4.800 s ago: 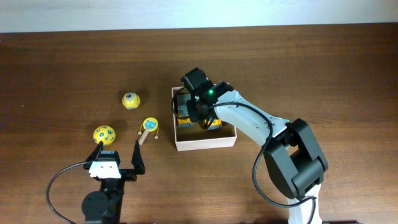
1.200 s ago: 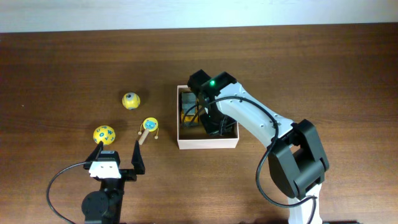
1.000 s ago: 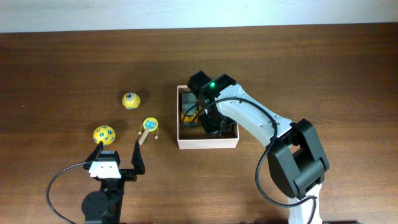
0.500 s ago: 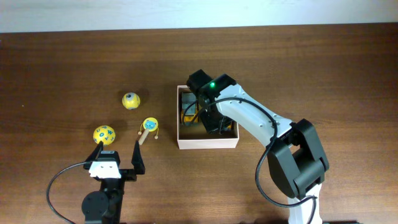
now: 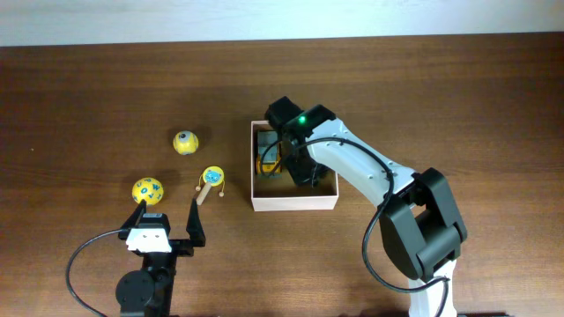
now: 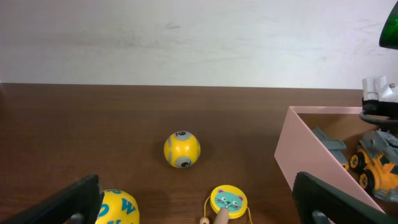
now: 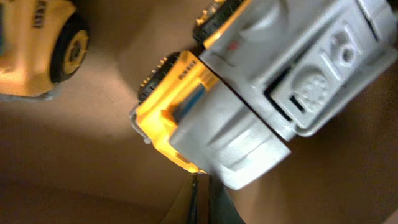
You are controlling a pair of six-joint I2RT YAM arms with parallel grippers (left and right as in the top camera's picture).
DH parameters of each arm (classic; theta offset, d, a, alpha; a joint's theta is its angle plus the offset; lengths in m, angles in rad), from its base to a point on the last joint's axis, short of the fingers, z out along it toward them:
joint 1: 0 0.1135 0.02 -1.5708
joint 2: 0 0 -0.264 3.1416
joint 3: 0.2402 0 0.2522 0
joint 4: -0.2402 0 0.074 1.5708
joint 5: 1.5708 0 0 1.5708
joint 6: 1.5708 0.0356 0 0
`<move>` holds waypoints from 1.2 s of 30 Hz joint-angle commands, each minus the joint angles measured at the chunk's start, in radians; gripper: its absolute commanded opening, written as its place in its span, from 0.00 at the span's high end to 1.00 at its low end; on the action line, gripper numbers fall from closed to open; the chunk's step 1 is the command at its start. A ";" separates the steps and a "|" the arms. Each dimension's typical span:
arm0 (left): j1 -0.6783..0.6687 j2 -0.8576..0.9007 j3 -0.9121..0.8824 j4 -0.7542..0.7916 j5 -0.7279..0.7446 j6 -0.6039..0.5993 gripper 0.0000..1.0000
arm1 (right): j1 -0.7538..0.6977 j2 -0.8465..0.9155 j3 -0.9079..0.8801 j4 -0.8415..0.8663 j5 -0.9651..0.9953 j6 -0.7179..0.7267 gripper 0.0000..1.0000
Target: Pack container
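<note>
Left gripper idle, nearest, fingers spread. Beyond it, yellow patterned ball unmoved. White-walled square cardboard container mid-table, nudged right. Right gripper inside, fingers pressed together, apparently empty beside yellow-and-grey toy truck: drop likely done.

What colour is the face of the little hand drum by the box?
Hand drum: teal cat face, yellow rim; clearest in the left wrist view.

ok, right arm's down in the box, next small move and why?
Probably lift the right claw straight up out of the container: it's shut, seemingly on nothing, low beside the yellow-and-grey toy truck. The small yellow ball, the blue-printed ball and the cat-face rattle lie outside, near the open left claw.
</note>
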 commanded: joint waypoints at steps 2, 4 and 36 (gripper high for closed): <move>0.005 -0.007 -0.007 0.002 0.014 0.016 0.01 | -0.027 -0.017 -0.008 -0.002 0.024 -0.016 0.96; 0.005 -0.007 -0.007 0.002 0.014 0.016 0.01 | -0.026 -0.017 -0.008 -0.002 0.013 -0.026 0.96; 0.005 -0.007 -0.007 0.002 0.014 0.016 0.01 | 0.020 -0.013 0.082 0.268 0.006 -0.011 0.96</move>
